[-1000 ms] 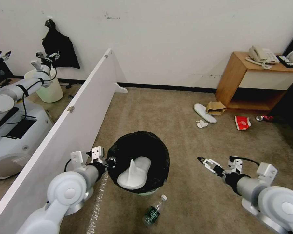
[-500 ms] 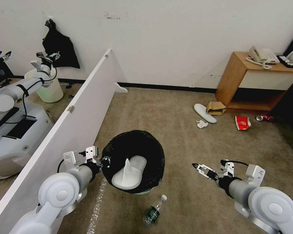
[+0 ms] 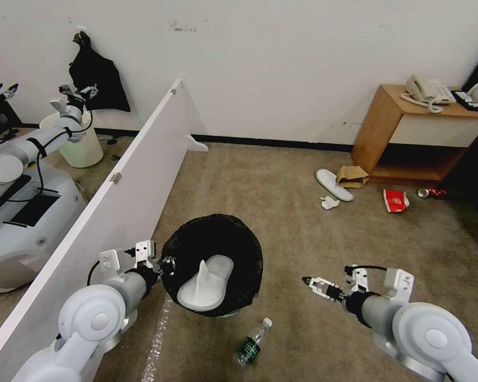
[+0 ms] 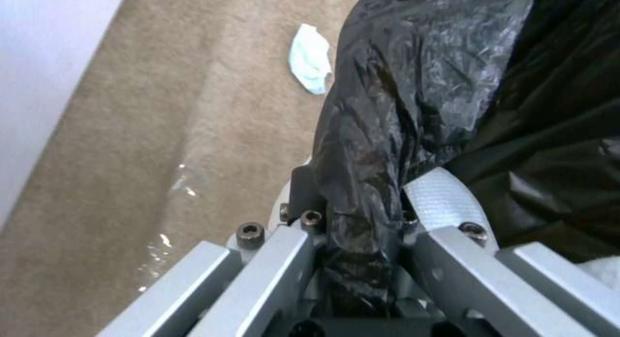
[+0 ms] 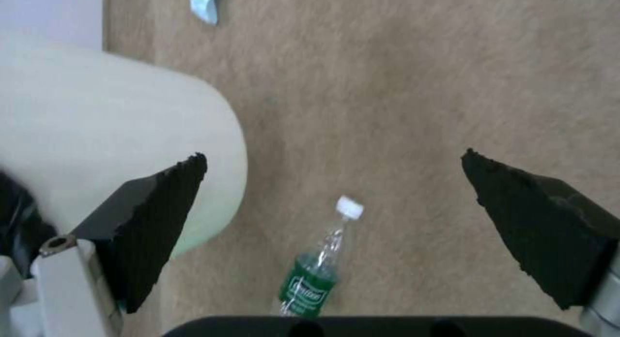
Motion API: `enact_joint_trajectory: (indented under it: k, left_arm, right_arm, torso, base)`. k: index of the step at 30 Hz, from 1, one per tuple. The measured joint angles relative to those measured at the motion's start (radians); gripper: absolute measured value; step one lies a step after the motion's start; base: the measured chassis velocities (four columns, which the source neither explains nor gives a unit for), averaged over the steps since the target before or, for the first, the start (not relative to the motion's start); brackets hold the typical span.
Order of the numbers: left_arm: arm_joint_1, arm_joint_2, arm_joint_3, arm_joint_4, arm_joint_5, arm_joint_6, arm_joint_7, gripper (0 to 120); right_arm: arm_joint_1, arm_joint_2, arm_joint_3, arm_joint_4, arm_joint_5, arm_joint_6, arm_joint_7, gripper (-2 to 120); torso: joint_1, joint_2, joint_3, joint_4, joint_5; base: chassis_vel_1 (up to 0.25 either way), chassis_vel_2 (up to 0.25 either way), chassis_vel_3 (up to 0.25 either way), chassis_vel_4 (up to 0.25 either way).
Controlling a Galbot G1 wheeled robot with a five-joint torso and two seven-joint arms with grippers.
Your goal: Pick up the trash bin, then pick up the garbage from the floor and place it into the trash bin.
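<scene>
Below the right gripper [image 5: 333, 182], whose fingers stand wide apart, a green-labelled bottle [image 3: 252, 342] lies on the carpet [image 3: 281, 212], cap pointing away from the robot. Just beside it hangs the trash bin [image 3: 213, 265] (a white slipper [image 3: 206, 277] inside), its bagged rim clamped by the left gripper [image 3: 167, 263]. Blue tissue [image 4: 310, 66] lies beyond.

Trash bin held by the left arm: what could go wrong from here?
The left gripper is shut on the trash bin by its bagged rim alone; the thin black liner could slide or tear, tipping out the slipper. The right gripper hangs open over the bottle, which lies beside the bin's wall, so a reach might knock the bin.
</scene>
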State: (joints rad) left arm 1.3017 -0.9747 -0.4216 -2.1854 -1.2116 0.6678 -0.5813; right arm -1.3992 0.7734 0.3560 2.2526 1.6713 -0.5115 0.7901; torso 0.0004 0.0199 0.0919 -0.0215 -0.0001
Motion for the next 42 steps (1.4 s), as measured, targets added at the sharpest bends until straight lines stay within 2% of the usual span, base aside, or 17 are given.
enact_joint_trajectory:
  k: [9, 18, 29, 31, 34, 36, 42]
  left_arm:
    - [0.019, -0.021, -0.042, 0.024, 0.066, -0.005, 0.019, 2]
    - [0.03, -0.029, -0.072, 0.045, 0.096, -0.013, 0.043, 2]
    - [0.027, -0.036, -0.08, 0.063, 0.098, -0.018, 0.05, 2]
    - [0.024, -0.034, -0.082, 0.068, 0.096, -0.019, 0.051, 2]
    - [0.024, -0.033, -0.083, 0.071, 0.096, -0.019, 0.052, 2]
    - [0.029, -0.032, -0.087, 0.075, 0.096, -0.021, 0.058, 2]
    - [0.037, -0.032, -0.09, 0.077, 0.099, -0.025, 0.063, 2]
  right_arm:
    - [0.132, 0.042, -0.177, -0.048, 0.04, 0.004, 0.035, 100]
    - [0.252, 0.139, -0.342, -0.12, 0.072, 0.025, 0.112, 100]
    - [0.263, 0.217, -0.382, -0.21, 0.08, 0.057, 0.197, 100]
    - [0.26, 0.266, -0.391, -0.237, 0.073, 0.061, 0.224, 100]
    - [0.26, 0.291, -0.393, -0.247, 0.069, 0.063, 0.237, 100]
    - [0.264, 0.358, -0.392, -0.282, 0.052, 0.076, 0.253, 100]
    - [0.275, 0.422, -0.371, -0.323, 0.031, 0.094, 0.256, 100]
  torso:
    - [0.0, 0.0, 0.0, 0.0001, 0.0]
    - [0.0, 0.0, 0.0, 0.0002, 0.0]
    - [0.0, 0.0, 0.0, -0.0001, 0.0001]
    - [0.0, 0.0, 0.0, 0.0, 0.0001]
    - [0.0, 0.0, 0.0, 0.0, 0.0]
    - [0.0, 0.0, 0.0, 0.0001, 0.0001]
    - [0.0, 0.0, 0.0, 0.0002, -0.0001]
  base:
    - [0.0, 0.0, 0.0, 0.0]
    - [0.0, 0.0, 0.0, 0.0]
    - [0.0, 0.0, 0.0, 0.0]
    - [0.0, 0.0, 0.0, 0.0]
    - [0.0, 0.0, 0.0, 0.0]
    - [0.0, 0.0, 0.0, 0.0]
    - [0.0, 0.0, 0.0, 0.0]
